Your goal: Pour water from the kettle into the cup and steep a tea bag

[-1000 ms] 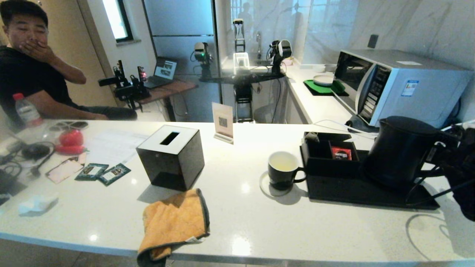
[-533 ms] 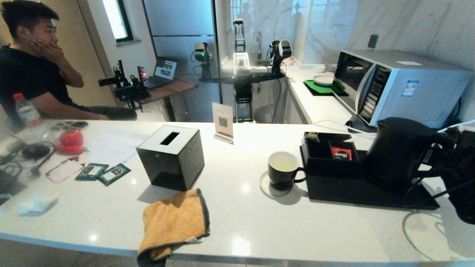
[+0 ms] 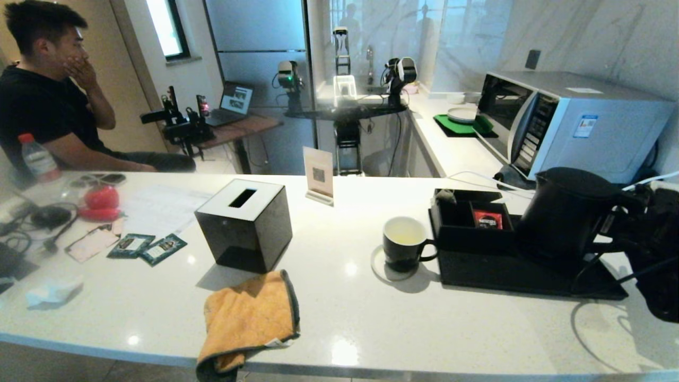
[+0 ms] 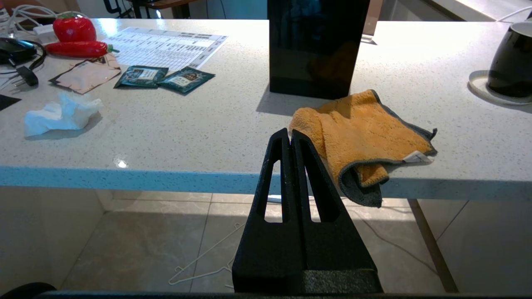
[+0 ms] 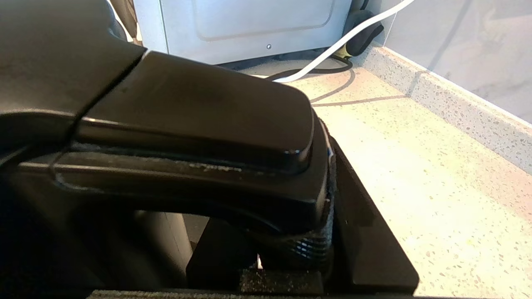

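Note:
The black kettle (image 3: 565,217) hangs slightly tilted just above the black tray (image 3: 504,276) at the right of the counter. My right gripper (image 3: 626,220) is shut on its looped handle (image 5: 187,124), which fills the space between the fingers (image 5: 370,216) in the right wrist view. The black cup (image 3: 404,243), white inside, stands on a coaster left of the tray; it also shows as cup (image 4: 513,62). A small grey-green tea bag (image 3: 447,196) lies in the tray's box. My left gripper (image 4: 290,135) is shut and empty, parked above counter height, just off the front edge.
A red sachet (image 3: 488,219) lies in the box beside the tea bag. A black tissue box (image 3: 245,223), an orange cloth (image 3: 249,318) over the front edge, two green packets (image 3: 148,246) and a microwave (image 3: 573,122) stand around. A man (image 3: 42,101) sits at far left.
The kettle has shifted very slightly left towards the cup, with my right gripper on its handle. The left arm has not moved.

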